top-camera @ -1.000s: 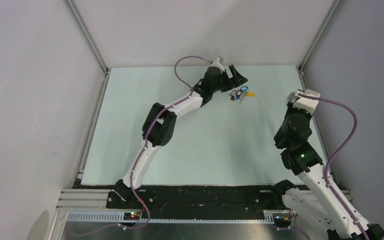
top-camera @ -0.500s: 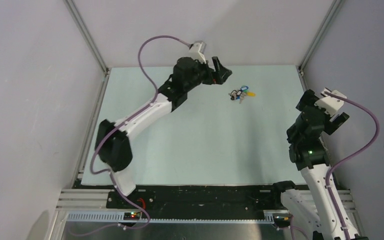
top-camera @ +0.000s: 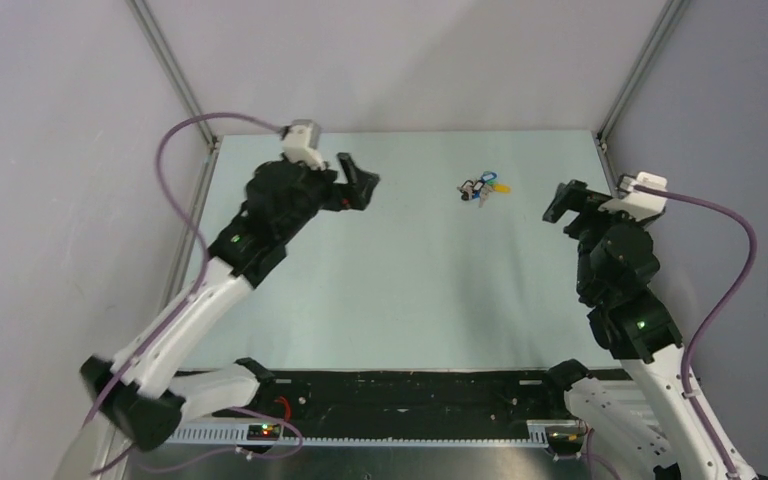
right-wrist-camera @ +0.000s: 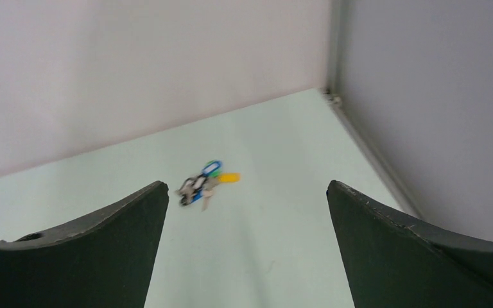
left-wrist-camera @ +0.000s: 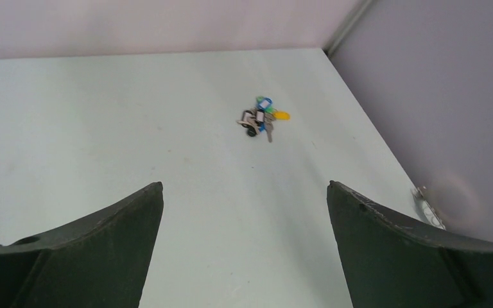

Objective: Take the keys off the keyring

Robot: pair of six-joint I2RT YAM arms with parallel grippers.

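Observation:
The keys (top-camera: 482, 188) lie in one small bunch on the pale green table, far centre-right, with blue, yellow and green heads and a dark-and-whitish piece. The keyring joining them is too small to make out. The left wrist view shows the bunch (left-wrist-camera: 262, 119) well ahead of my left gripper (left-wrist-camera: 244, 186). In the right wrist view the bunch (right-wrist-camera: 204, 183) lies ahead, slightly left of centre. My left gripper (top-camera: 360, 180) hangs open to the left of the keys. My right gripper (top-camera: 575, 205) is open to their right. Neither one holds anything.
The table (top-camera: 410, 290) is walled by grey panels on three sides, with aluminium posts (top-camera: 175, 75) at the far corners. Its right edge strip (right-wrist-camera: 366, 144) runs near my right gripper. Both arm bases sit on the black rail (top-camera: 410, 395) at the near edge.
My left arm has drawn back from beside the keys to the left. My right gripper has opened and swung inward to face the bunch. The bunch has not moved.

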